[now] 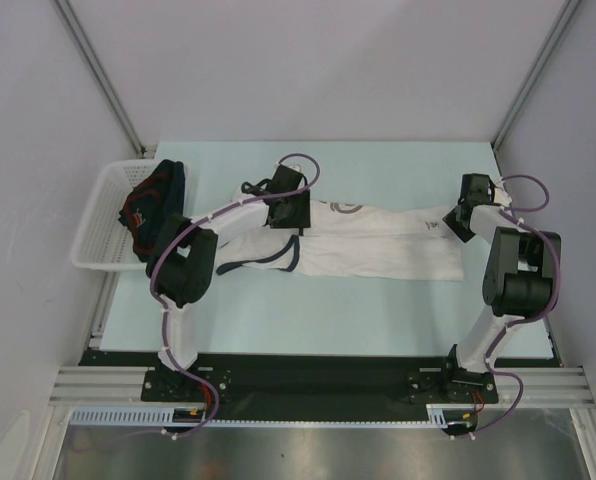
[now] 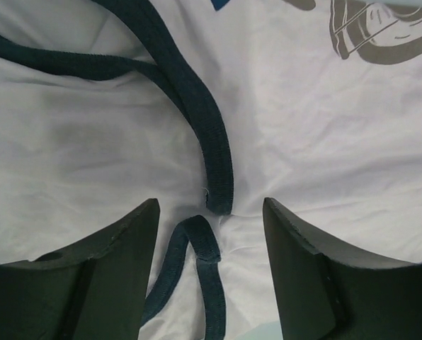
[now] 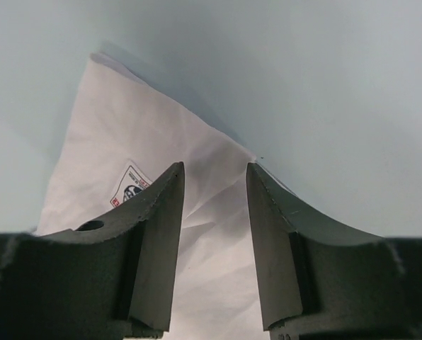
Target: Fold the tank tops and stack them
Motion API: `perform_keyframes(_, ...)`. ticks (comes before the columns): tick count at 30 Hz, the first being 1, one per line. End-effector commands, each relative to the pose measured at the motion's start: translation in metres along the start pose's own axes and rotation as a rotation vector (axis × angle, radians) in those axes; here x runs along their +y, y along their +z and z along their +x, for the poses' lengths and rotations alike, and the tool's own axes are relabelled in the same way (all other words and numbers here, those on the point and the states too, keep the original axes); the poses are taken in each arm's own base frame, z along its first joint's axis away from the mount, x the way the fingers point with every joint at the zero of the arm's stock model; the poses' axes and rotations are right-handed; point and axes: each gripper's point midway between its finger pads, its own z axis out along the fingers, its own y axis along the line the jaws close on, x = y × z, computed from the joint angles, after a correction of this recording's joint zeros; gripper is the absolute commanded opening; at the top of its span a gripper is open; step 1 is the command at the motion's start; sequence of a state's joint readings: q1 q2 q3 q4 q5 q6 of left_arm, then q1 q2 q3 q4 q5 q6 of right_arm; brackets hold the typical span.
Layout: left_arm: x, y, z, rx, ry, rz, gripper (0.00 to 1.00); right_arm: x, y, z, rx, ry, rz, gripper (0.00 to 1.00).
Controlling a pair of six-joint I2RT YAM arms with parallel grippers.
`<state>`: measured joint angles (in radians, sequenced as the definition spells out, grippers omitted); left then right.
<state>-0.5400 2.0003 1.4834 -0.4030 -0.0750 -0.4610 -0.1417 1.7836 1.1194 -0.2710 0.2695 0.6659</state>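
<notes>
Pale bench (image 1: 378,315), white walls (image 1: 278,70).
White tank top (image 1: 378,255) flat: straps (image 2: 218,166) below left end effector (image 2: 211,207), 9 o'clock; hem corner (image 3: 212,195) within right end effector (image 3: 214,170), 3 o'clock; both parted, nothing gripped.

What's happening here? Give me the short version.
Two robot arms are folding tank tops. The white tank top lies stretched across the table and looks folded lengthwise. The left gripper hangs open over its dark strap trim. The right gripper stands open over the hem corner at the other end. Neither is closed on the cloth. The navy tank top sits bunched in the white basket at the left, not yet folded.
</notes>
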Motion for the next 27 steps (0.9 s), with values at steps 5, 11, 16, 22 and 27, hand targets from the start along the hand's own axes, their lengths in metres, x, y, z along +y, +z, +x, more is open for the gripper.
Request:
perform_keyframes(5, -0.016, 0.003, -0.018, -0.034, 0.0, 0.068, 0.65, 0.013, 0.006, -0.012, -0.023, 0.028, -0.035, 0.2)
perform_keyframes(11, -0.014, 0.009, -0.015, -0.019, -0.002, 0.073, 0.58, 0.015, 0.003, -0.014, -0.032, 0.025, -0.04, 0.0)
perform_keyframes(16, -0.014, 0.011, -0.015, -0.02, -0.003, 0.076, 0.42, 0.015, 0.0, -0.016, -0.042, 0.026, -0.041, 0.0)
perform_keyframes(22, -0.019, 0.017, -0.006, 0.016, -0.008, 0.101, 0.45, 0.016, -0.001, -0.017, -0.04, 0.028, -0.046, 0.0)
perform_keyframes(27, -0.02, 0.02, -0.007, 0.017, -0.011, 0.109, 0.29, 0.018, -0.005, -0.02, -0.048, 0.026, -0.054, 0.0)
